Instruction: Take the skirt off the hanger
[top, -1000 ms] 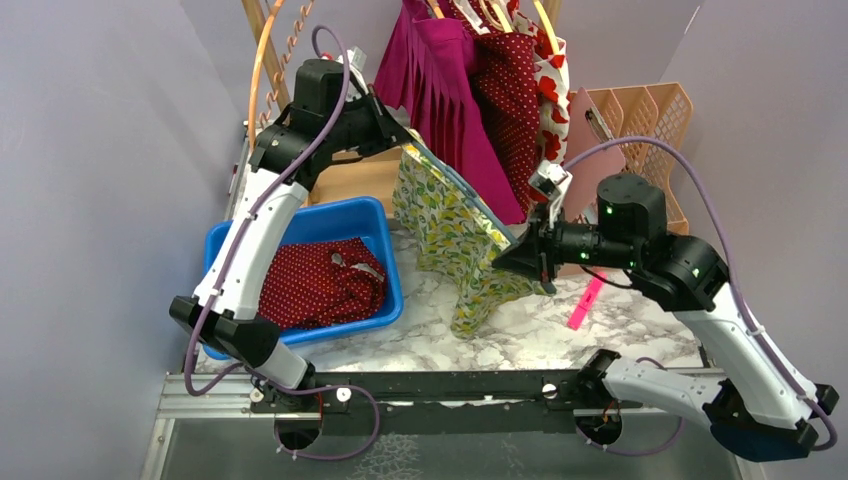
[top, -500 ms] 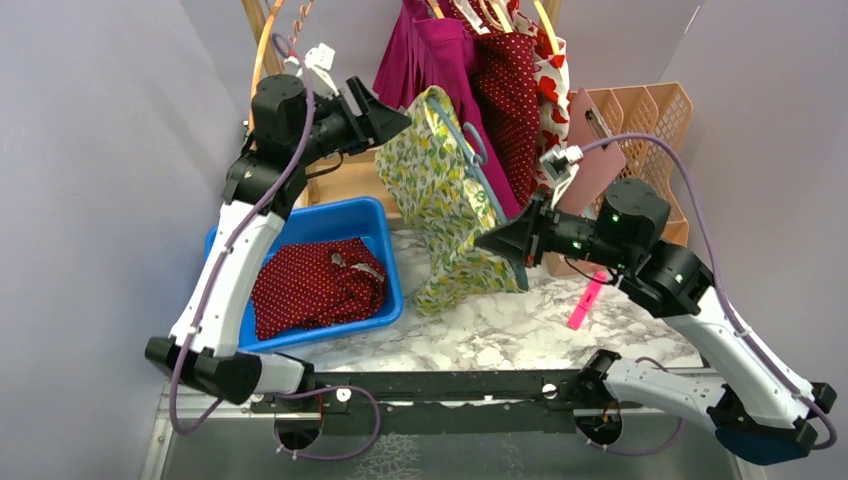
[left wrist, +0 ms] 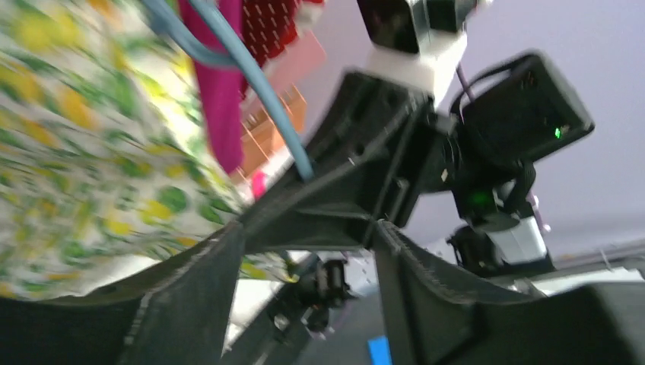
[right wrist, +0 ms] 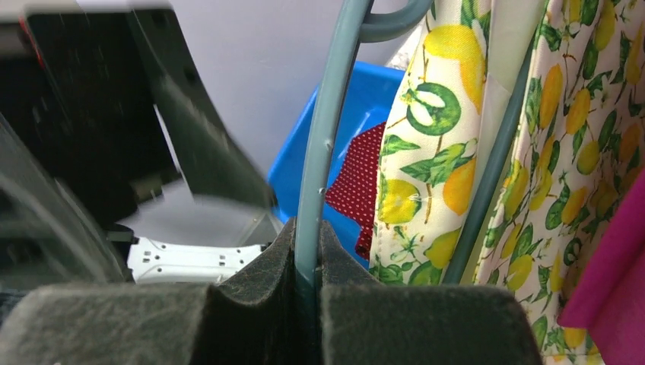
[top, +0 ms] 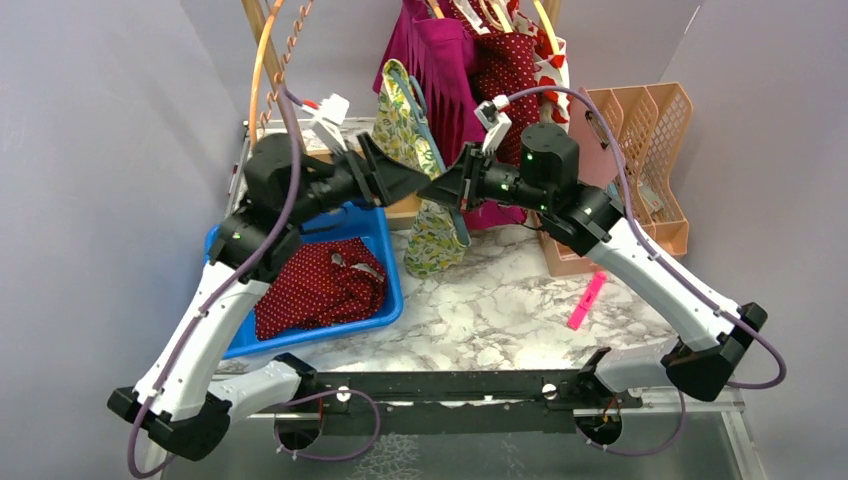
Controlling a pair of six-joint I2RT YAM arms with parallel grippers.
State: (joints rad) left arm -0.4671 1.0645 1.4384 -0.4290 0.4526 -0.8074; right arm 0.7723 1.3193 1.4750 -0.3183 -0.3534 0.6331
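The skirt (right wrist: 449,144) is thin, matt woven cloth printed with lemons and leaves, and the hanger (right wrist: 318,152) in it is a smooth grey-blue rod with a slight sheen, plastic by its look. The pads (right wrist: 255,293) of the right gripper (right wrist: 304,239) and the fingers (left wrist: 194,293) of the left gripper (left wrist: 304,228) are matt black with a fine, grainy texture. The bin (top: 392,262) is glossy blue plastic, the dotted cloth (top: 315,285) in it is matt red fabric, the table (top: 510,315) is smooth with a marble pattern, and the rack (top: 660,120) is orange plastic lattice.
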